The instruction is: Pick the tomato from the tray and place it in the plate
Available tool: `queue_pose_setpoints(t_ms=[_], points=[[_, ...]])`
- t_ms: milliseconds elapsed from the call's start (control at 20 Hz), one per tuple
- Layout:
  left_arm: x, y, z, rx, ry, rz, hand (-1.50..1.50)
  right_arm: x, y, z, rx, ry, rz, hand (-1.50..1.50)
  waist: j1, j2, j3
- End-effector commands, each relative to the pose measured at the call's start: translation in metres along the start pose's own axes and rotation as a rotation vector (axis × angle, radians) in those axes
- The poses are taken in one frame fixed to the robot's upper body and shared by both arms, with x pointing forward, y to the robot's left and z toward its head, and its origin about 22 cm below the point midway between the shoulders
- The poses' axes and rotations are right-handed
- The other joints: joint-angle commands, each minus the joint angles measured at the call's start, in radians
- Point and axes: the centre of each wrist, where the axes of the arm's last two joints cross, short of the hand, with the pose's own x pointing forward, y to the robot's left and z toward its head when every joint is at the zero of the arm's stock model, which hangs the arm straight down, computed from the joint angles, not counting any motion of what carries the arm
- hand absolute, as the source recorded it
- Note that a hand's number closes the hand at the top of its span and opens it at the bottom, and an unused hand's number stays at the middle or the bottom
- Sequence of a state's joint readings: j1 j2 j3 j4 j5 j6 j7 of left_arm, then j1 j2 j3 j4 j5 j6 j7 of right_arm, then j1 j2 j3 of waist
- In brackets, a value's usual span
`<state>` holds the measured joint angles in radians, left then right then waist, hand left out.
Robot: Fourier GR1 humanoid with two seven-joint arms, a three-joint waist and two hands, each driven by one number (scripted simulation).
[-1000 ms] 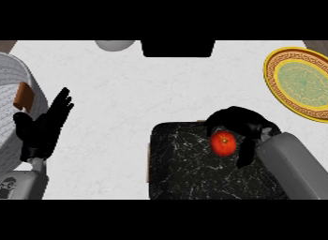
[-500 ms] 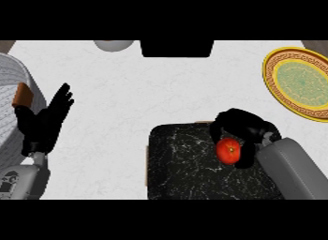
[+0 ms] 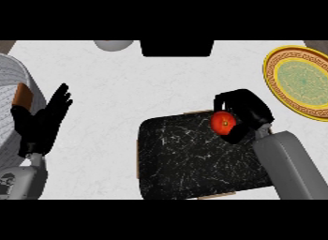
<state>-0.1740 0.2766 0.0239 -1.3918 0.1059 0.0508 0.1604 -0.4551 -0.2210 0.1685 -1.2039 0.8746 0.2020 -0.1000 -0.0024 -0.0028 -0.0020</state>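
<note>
Right hand (image 3: 247, 108): curled round the tomato, fingers and thumb closed about it.
Tomato (image 3: 222, 122): held at the left side of the right hand, red skin showing between the black fingers; over the far right corner of the tray; cannot tell whether lifted clear of it.
Tray (image 3: 187, 164): dark, marbled, lying on the desk below and to the left of the right hand.
Plate (image 3: 271, 75): ahead of the right hand and to its right, apart from it, with a strip of bare desk between.
Deciding relation: from hand to plate, a slant forward and rightward; the plate's near rim on that path, likely to need clearing from above.
Long axis: none to mind, the tomato being round.
Nearer hand: the right, by far, and already holding.
Left hand (image 3: 43, 123): open, fingers straight and upward, resting far to the left beyond the tray, well apart from tomato and plate.
Stage, as judged: grasp made, carry to the plate not yet done.
</note>
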Motion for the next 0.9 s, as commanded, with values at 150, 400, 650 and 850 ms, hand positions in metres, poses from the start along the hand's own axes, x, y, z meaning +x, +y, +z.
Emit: queue_pose_setpoints(t_ms=[150,400,650,850], points=[[-0.011,0.012,0.011,0.014,0.021,0.0,0.0,0.018,-0.055,0.009,-0.532,0.096,0.03,1.5,-0.005,-0.007,0.002],[-0.002,-0.006,0.0,0.021,-0.003,-0.013,0.0,-0.018,-0.083,0.024,-0.722,0.245,0.048,1.5,-0.003,0.003,0.002],[-0.013,-0.02,0.003,0.01,-0.015,-0.008,0.0,-0.037,-0.101,0.033,-0.746,0.325,-0.101,1.5,0.003,0.004,0.002],[0.008,0.0,-0.005,0.005,0.002,0.006,0.0,-0.078,-0.128,0.042,-0.766,0.39,-0.163,1.5,0.008,0.005,0.002]])
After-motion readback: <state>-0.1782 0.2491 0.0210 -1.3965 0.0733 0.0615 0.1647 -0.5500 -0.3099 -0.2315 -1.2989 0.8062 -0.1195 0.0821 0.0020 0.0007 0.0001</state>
